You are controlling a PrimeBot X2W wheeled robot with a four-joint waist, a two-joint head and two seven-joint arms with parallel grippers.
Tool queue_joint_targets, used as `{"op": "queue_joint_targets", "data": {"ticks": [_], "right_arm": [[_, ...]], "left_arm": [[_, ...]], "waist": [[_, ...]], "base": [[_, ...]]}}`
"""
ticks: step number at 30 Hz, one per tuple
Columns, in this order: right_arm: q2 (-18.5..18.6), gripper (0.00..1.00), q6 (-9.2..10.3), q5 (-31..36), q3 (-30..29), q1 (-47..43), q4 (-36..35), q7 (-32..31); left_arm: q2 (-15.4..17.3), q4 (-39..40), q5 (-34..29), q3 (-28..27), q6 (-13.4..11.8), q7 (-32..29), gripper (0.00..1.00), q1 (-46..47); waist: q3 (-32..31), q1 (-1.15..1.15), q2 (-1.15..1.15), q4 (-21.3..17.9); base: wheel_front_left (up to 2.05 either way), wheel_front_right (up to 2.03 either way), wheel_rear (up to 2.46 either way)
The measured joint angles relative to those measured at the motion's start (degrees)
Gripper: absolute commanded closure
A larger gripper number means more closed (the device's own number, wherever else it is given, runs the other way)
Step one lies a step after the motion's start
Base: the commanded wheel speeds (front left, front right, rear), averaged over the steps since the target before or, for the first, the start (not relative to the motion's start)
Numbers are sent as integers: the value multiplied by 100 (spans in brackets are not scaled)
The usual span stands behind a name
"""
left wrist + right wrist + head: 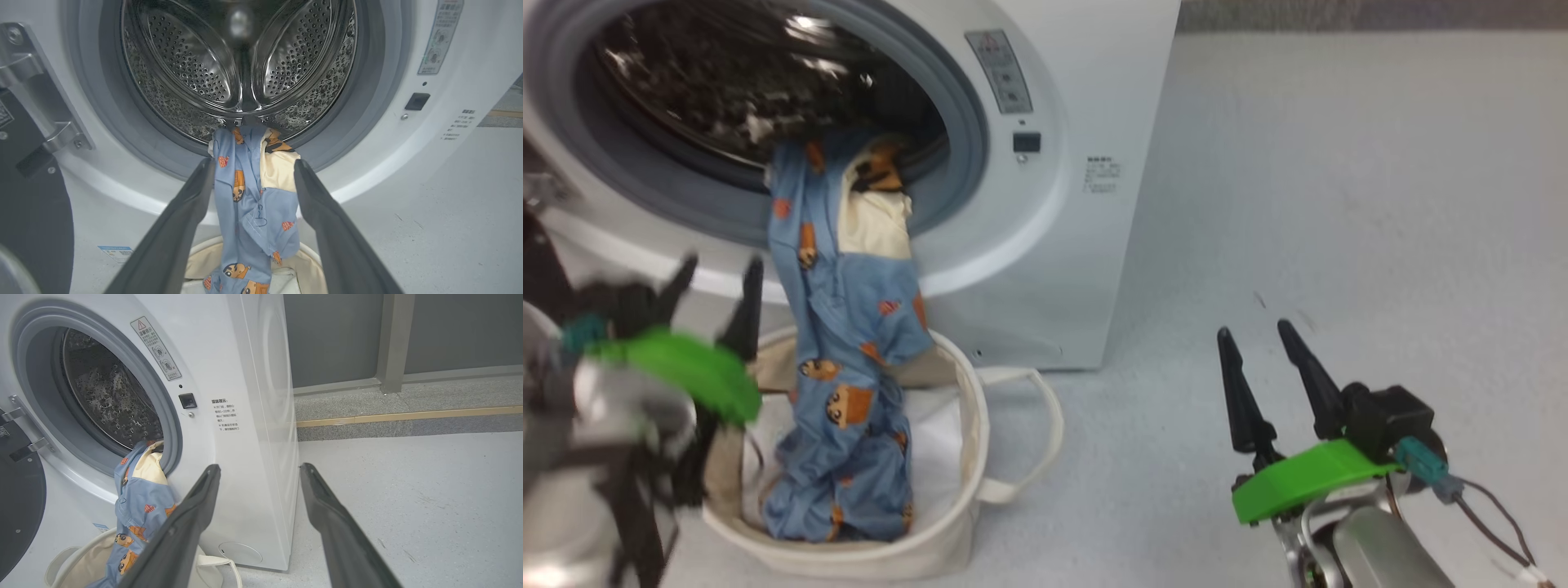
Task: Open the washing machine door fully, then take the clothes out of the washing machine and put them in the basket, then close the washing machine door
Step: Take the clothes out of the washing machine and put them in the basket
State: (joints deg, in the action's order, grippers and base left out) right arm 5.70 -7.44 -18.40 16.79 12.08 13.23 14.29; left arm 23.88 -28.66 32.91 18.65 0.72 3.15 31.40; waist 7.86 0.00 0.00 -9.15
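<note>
clothes (845,327): long blue bear-print strip hanging upright from the lower edge of the washing machine (1094,98) opening into the basket (974,425) | left gripper (723,263): fingers spread, empty, just left of it, nearer | right gripper (1254,329): fingers spread, empty, well apart

the washing machine (261,416) has a smooth, glossy white shell; its drum (196,61) is shiny perforated steel. the clothes (845,327) are soft printed cloth, the basket (947,523) coarse cream canvas. the floor (1339,204) looks matt and finely speckled, perhaps painted concrete.
</note>
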Motion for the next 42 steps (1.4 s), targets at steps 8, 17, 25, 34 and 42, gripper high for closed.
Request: {"op": "queue_joint_targets", "data": {"ticks": [8, 17, 25, 34, 42], "right_arm": [[-91, 0, 0, 131, -78, 313, -121, 0], [-169, 0, 0, 227, -123, 510, -252, 0], [-216, 0, 0, 234, -186, 559, -337, 0], [-248, 0, 0, 266, -236, 561, -530, 0], [-255, 0, 0, 263, -213, 579, -616, 0]], "left_arm": [[-224, -1406, -80, 475, 490, -839, 0, 1864], [-498, -2929, -96, 764, 637, -1618, 0, 3611], [-501, -4070, -179, 837, 567, -2134, 0, 4531], [-466, -4439, -332, 998, 554, -2251, 0, 5275], [-257, -4575, -367, 1056, 448, -2491, 0, 5531]], "waist": [[639, 0, 0, -213], [1271, 0, 0, -543], [1664, 1, 0, -853], [2162, 1, 0, -1029], [2595, 1, 0, -1102]], "base": [[0, 0, 0], [0, 0, 0], [0, 0, 0], [0, 0, 0], [0, 0, 0]]}}
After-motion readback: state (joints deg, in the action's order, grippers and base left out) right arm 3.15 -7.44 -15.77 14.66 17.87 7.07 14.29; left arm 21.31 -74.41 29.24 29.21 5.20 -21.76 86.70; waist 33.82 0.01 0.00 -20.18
